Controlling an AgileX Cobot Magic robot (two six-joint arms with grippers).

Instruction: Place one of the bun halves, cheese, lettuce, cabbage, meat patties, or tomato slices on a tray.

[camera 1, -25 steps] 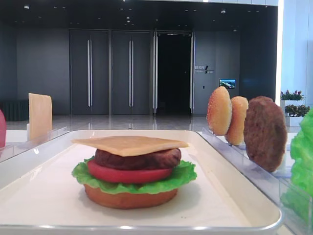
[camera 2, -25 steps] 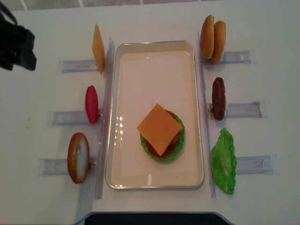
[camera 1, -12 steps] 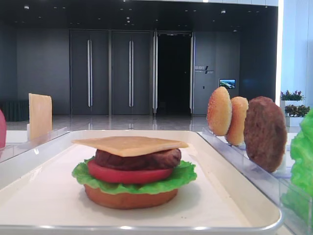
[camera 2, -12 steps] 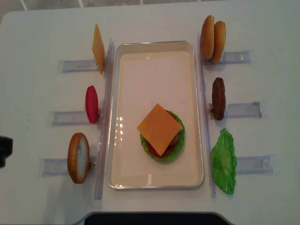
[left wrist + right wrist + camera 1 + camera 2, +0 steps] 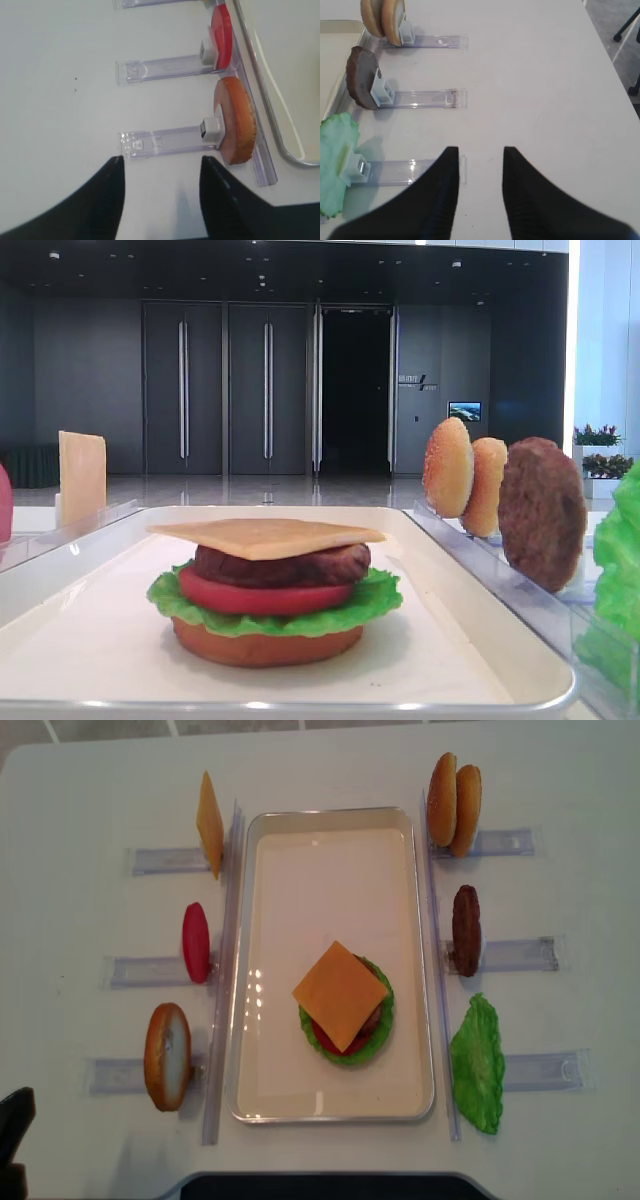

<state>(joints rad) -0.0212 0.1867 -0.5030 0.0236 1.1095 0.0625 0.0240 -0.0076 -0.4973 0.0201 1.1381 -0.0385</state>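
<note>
Both grippers hover low over the white table, left gripper [image 5: 160, 172] and right gripper [image 5: 479, 162] spread, empty. The smooth square cheese [image 5: 340, 996] tops the stacked burger on the glossy tray [image 5: 330, 860].

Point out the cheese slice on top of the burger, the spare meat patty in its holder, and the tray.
cheese slice [image 5: 340, 996], overhead view, middle of its top face
meat patty [image 5: 466, 929], overhead view, its upper edge
tray [image 5: 330, 813], overhead view, far rim
</note>
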